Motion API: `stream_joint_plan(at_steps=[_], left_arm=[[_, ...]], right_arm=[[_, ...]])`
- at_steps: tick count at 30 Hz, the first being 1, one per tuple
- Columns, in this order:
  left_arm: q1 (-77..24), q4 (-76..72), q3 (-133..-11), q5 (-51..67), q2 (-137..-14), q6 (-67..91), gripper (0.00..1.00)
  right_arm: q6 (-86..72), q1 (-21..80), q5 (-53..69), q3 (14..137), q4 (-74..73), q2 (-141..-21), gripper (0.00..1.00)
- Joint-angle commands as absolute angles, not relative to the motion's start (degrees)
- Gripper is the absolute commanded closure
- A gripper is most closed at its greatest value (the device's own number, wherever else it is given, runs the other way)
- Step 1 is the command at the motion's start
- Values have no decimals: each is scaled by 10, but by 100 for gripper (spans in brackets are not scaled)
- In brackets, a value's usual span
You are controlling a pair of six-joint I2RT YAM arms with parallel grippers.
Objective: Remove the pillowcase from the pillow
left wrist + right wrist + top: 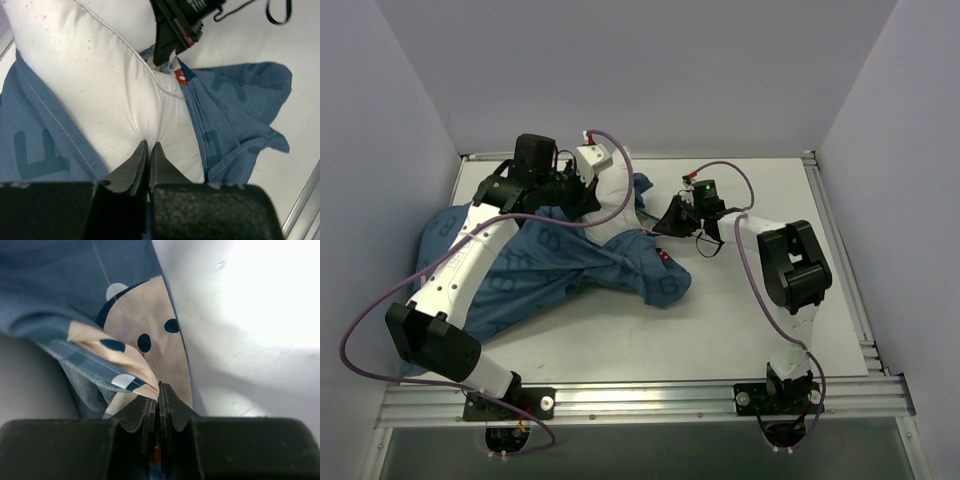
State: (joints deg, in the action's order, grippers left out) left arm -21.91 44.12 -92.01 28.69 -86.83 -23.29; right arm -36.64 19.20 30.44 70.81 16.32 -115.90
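The dark blue lettered pillowcase (pixel 560 270) lies bunched across the left and middle of the table. The white pillow (pixel 616 198) sticks out of its far end. My left gripper (pixel 588 200) is shut and pinches a fold of the bare pillow (pixel 115 90), as the left wrist view shows (pixel 149 146). My right gripper (pixel 666 222) is shut on the pillowcase's edge, on a tan mouse-face print (pixel 145 325), with the fabric caught between its fingertips (pixel 159 387). The right gripper also shows in the left wrist view (pixel 172 35), beside the pillow's corner.
The white table (pixel 760 300) has metal rails along its right (pixel 840 250) and near (pixel 650 395) edges. Grey walls close in the left, back and right sides. Purple cables loop from both arms over the table.
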Motion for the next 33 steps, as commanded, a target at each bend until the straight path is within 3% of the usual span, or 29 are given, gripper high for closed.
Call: stream_joint_plan(at_steps=[1,4,5,9,13,19,26,28,29,30,31,32,33], left_arm=[[-197,411,-1004,260,-839,-137,98],[-197,389,-998,215,-860,-118,98],[-197,383,-999,201,-864,-113,98],[-198,374,-1013,174,-890,-109,98],[-198,370,-1049,163,-912,-100,98],[-198,377,-1095,158,-927,-102,98],[-197,381,-1103,160,-922,-107,98],[-196,382,-1104,161,-918,-107,98],[-195,384,-1104,162,-917,-107,98],[-193,383,-1105,162,-917,-105,98],[-186,383,-1107,162,-916,-104,98],[-178,382,-1110,162,-917,-97,98],[-169,381,-1114,165,-920,-93,98]], right_arm=[[-272,182,164,664,140,-1115,97],[-248,189,160,655,110,-1030,74],[-239,189,149,657,90,-982,56],[-189,192,110,665,-21,-860,27],[-176,224,166,607,-6,-753,18],[-207,332,214,512,75,-656,15],[-200,413,102,479,95,-685,10],[-189,411,90,473,122,-717,14],[-189,407,91,474,132,-728,22],[-192,404,99,474,142,-746,53],[-201,403,116,474,146,-751,73],[-207,403,122,469,151,-753,100],[-214,402,126,459,163,-750,100]])
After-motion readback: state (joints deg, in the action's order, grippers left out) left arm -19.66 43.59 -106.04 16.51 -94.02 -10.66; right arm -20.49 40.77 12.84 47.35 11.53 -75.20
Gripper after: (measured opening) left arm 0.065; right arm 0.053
